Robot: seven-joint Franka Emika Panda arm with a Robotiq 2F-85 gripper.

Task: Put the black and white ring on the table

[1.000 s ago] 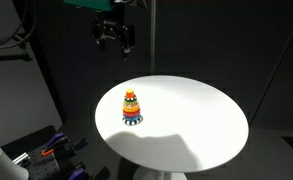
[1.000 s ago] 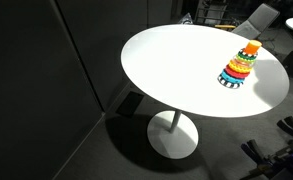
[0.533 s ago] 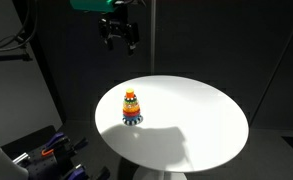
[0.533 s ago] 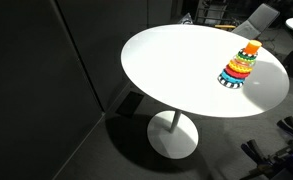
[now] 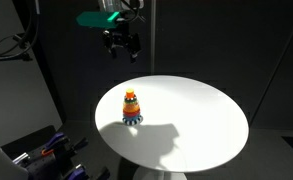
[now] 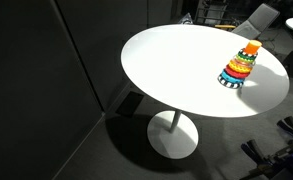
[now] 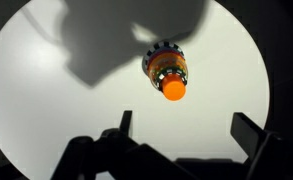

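Note:
The black and white ring (image 5: 133, 119) is the bottom, widest ring of a toy stack standing on the round white table (image 5: 201, 125). It also shows in the other exterior view (image 6: 229, 81) and in the wrist view (image 7: 158, 50), where the rings above it hide part of it. My gripper (image 5: 121, 46) hangs high above the table's far edge, well clear of the stack. In the wrist view the gripper (image 7: 185, 128) is open and empty, with white tabletop between its fingers.
Orange, yellow, red and green rings (image 6: 238, 64) sit above the striped ring on the stack. The table stands on a single pedestal foot (image 6: 173, 136). Dark curtains surround the scene. Another robot arm's gripper is held above the floor at the lower left (image 5: 46, 152).
My gripper has moved a little to the right and slightly down above the table's far edge. The ring stack has not moved.

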